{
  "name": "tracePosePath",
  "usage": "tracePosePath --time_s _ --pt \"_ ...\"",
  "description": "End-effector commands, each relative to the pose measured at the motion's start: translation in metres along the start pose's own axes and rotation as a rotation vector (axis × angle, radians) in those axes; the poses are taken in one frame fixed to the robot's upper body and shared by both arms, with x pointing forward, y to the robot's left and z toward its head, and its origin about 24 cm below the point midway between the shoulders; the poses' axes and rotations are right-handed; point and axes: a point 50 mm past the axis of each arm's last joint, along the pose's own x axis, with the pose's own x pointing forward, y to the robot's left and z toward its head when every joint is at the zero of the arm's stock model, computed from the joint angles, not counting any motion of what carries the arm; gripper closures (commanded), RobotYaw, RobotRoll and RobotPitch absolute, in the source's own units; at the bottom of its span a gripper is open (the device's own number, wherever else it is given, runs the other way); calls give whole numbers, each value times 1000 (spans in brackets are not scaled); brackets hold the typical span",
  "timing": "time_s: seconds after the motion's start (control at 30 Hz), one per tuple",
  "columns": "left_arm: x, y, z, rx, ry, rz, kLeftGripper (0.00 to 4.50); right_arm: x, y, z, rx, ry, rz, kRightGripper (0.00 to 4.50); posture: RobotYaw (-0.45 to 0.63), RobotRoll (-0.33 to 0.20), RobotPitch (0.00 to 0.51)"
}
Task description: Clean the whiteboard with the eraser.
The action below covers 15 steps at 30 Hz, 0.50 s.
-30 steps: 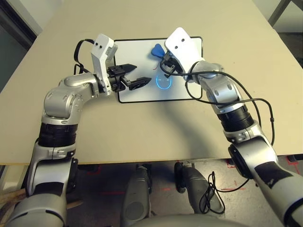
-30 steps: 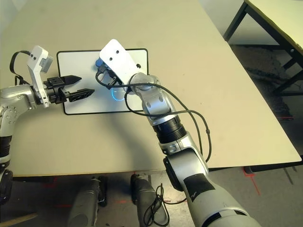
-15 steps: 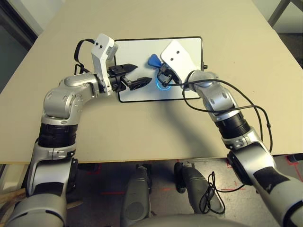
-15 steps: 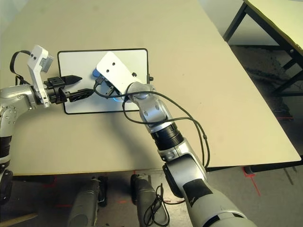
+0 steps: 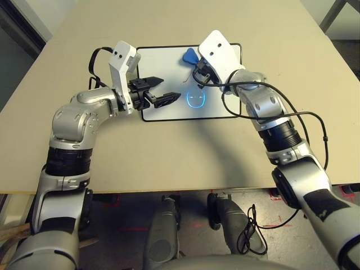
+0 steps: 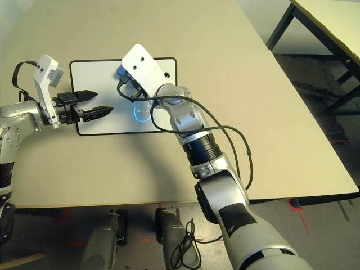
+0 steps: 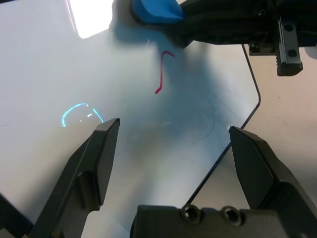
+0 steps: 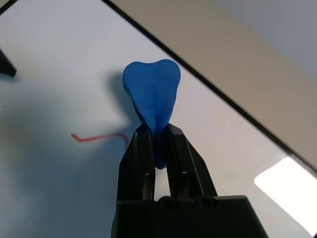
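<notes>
The whiteboard [image 5: 169, 112] lies flat at the back middle of the tan table, with a bluish ring of glare [image 5: 194, 99] on it. A short red pen mark [image 7: 162, 72] remains on its white surface. My right gripper [image 5: 197, 63] is shut on the blue eraser [image 5: 189, 55], which it holds over the board's far half. In the right wrist view the eraser [image 8: 151, 89] sticks out past the fingertips, just beside the red mark [image 8: 99, 137]. My left gripper [image 5: 169, 88] hovers open over the board's left part, with nothing between its fingers.
The tan table [image 5: 169, 157] stretches wide on all sides of the board, its front edge near my body. A black cable [image 5: 306, 121] loops off my right forearm. A second table [image 6: 332, 22] stands at the far right, across a gap of floor.
My right gripper swept the eraser toward the near left over the board, then back to the far side. The left arm has stayed put.
</notes>
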Motion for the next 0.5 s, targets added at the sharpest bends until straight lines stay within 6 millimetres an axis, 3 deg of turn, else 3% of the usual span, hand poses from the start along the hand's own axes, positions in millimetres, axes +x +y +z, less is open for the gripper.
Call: tracePosePath --time_s 0.03,0.2,0.5 --pt "2 -5 -4 -5 22 -24 0 -1 22 -14 10 61 70 4281 82 0 252" --pt "2 -5 -3 -2 23 -27 0 -5 35 -16 13 64 114 4290 84 0 250" --pt "3 -6 -3 0 24 -33 0 5 -5 -4 9 43 -24 4290 84 0 247"
